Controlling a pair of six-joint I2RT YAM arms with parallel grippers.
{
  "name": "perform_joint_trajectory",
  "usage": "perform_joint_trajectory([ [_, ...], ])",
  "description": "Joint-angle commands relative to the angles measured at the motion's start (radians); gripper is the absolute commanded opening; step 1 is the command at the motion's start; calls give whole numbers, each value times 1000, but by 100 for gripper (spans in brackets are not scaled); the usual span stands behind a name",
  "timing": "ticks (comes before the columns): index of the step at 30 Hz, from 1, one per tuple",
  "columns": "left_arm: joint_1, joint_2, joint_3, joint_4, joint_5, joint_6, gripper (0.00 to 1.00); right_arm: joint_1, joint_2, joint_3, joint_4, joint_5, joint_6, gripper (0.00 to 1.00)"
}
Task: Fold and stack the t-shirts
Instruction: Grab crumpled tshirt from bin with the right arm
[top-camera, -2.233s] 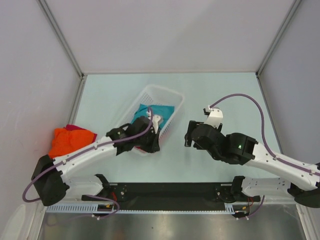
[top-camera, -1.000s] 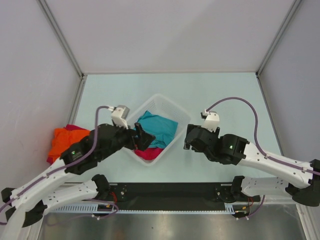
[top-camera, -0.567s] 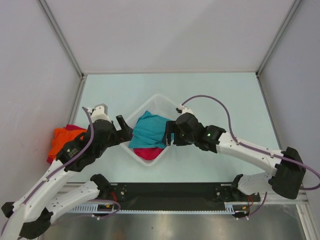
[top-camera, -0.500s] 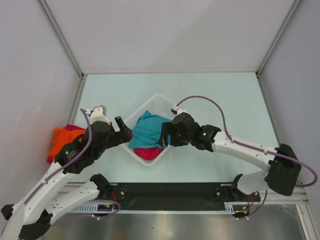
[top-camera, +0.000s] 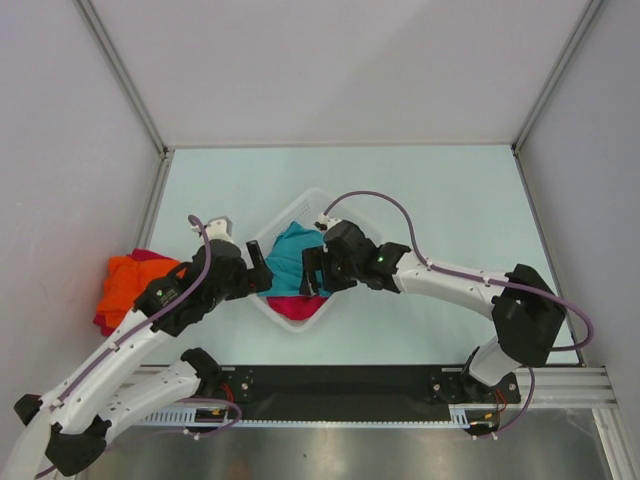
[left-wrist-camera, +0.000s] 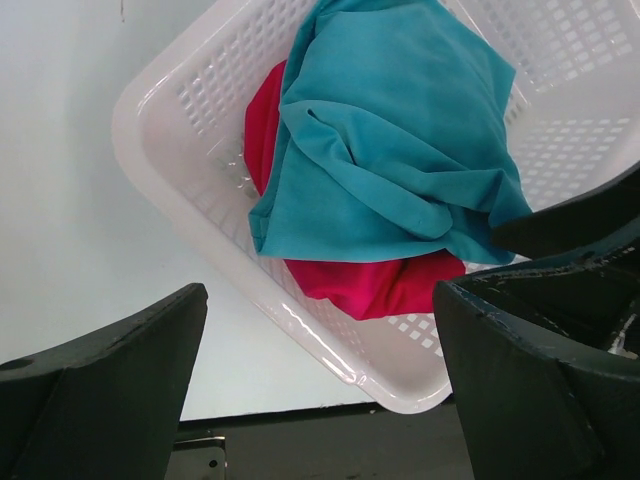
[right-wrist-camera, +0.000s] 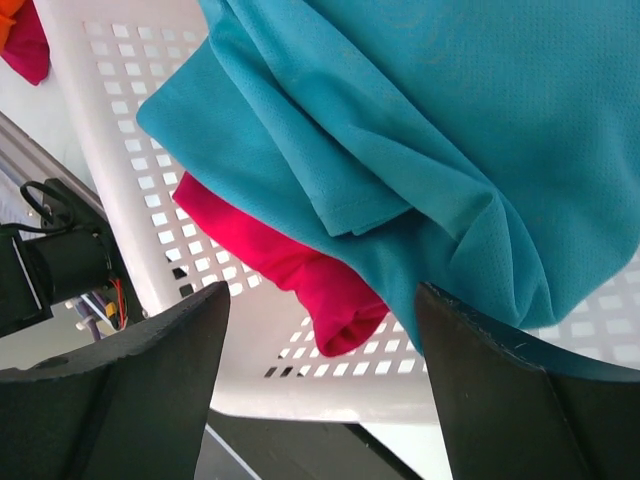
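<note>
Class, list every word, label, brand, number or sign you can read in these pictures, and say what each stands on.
None: no text can be read in any view.
The teal shirt, pink shirt, orange shirt and basket are all plain, and no neck label shows.

Bright, even overhead light; shadows soft and faint. Top view sharp throughout. Wrist views: teal t-shirt weave crisp, dark fingers at 5 and 7 o'clock out of focus. Small glare on basket rim near 6 o'clock.
</note>
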Motion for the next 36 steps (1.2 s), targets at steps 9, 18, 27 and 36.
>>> perform_joint_trajectory([
  [9,12,-28,6,15,34,28,100,-128,158,42,72,-34,-64,80],
  [18,15,-49,25,-19,31,35,99,-419,252,116,-6,52,-32,79],
  [27,21,-71,22,-26,28,57,100,-625,147,96,-112,274,-3,79],
  [36,31,-112,-7,-20,51,68,99,-795,8,30,-146,345,-26,80],
])
